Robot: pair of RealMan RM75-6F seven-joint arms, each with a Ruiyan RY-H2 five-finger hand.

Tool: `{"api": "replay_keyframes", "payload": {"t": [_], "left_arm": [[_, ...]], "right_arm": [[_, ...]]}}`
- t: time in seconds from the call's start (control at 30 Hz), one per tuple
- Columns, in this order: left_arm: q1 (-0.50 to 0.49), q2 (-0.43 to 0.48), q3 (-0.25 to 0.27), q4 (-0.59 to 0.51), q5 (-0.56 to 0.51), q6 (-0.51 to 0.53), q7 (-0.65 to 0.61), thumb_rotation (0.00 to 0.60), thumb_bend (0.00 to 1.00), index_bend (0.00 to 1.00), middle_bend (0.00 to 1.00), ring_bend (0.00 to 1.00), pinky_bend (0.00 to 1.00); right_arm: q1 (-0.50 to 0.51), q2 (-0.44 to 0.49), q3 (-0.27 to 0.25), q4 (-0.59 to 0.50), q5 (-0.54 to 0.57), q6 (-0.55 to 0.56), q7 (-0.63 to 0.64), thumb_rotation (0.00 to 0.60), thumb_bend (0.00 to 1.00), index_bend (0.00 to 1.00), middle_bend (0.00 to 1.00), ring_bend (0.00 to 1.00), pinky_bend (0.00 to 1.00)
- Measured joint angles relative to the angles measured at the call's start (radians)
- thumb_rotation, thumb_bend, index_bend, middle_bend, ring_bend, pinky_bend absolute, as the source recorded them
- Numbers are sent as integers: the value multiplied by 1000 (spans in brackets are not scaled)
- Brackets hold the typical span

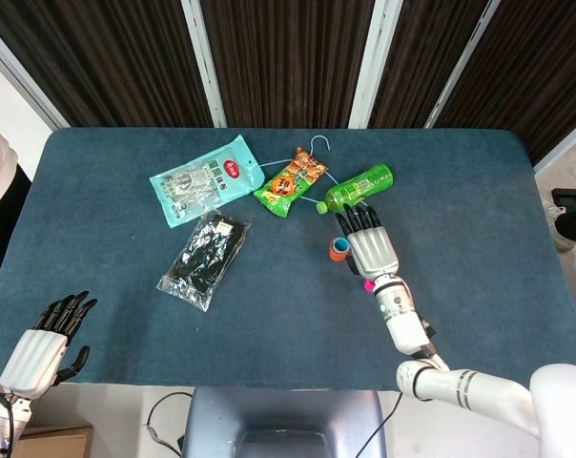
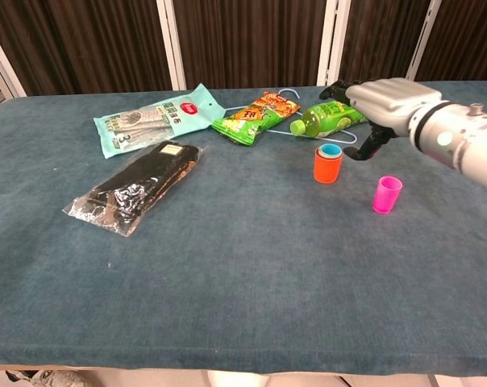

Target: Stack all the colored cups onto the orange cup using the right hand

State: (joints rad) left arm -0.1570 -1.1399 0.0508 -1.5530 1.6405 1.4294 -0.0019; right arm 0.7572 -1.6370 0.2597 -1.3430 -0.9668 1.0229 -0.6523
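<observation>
Chest view: the right hand (image 2: 382,103) is seen just beside the orange cup (image 2: 327,166), fingers apart and nothing held. A blue cup (image 2: 330,150) sits nested in the orange cup, judged released there for stacking. The pink cup (image 2: 386,194) stands near, apparently next to be stacked.

The orange cup (image 2: 327,165) is standing upright on the table (image 2: 227,266) with a blue cup (image 2: 330,150) nested inside it. The right robot hand (image 2: 371,109) is hovering just beside and above them, fingers apart, holding nothing. A pink cup (image 2: 386,194) is standing apart on the cloth nearby. Behind, a green bottle (image 2: 328,119) is lying on its side next to a snack bag (image 2: 255,117). A black packet (image 2: 139,186) and a teal pouch (image 2: 156,118) are lying well away.
</observation>
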Motion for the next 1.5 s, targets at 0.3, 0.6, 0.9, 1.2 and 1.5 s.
{"api": "replay_keyframes", "payload": {"t": [0.3, 0.6, 0.9, 1.2, 1.5], "left_arm": [[-2, -8, 6, -2, 5, -9, 19, 600, 470, 0, 0, 0, 116], [-7, -20, 10, -4, 7, -24, 42, 600, 469, 0, 0, 0, 116], [-8, -22, 4, 1, -5, -24, 40, 600, 469, 0, 0, 0, 116], [-7, -20, 6, 1, -2, -20, 39, 600, 469, 0, 0, 0, 116], [-6, -18, 8, 1, 0, -18, 34, 600, 468, 0, 0, 0, 116]], "right_arm": [[-150, 255, -183, -263, -258, 74, 135, 600, 473, 225, 0, 0, 0], [-183, 226, -229, -126, -296, 42, 203, 600, 473, 338, 0, 0, 0], [-146, 118, -187, 15, -237, -39, 209, 600, 474, 430, 0, 0, 0], [-137, 87, -173, 38, -224, -49, 201, 600, 473, 551, 3, 0, 0], [-139, 59, -144, 42, -211, -7, 184, 600, 474, 657, 63, 0, 0]]}}
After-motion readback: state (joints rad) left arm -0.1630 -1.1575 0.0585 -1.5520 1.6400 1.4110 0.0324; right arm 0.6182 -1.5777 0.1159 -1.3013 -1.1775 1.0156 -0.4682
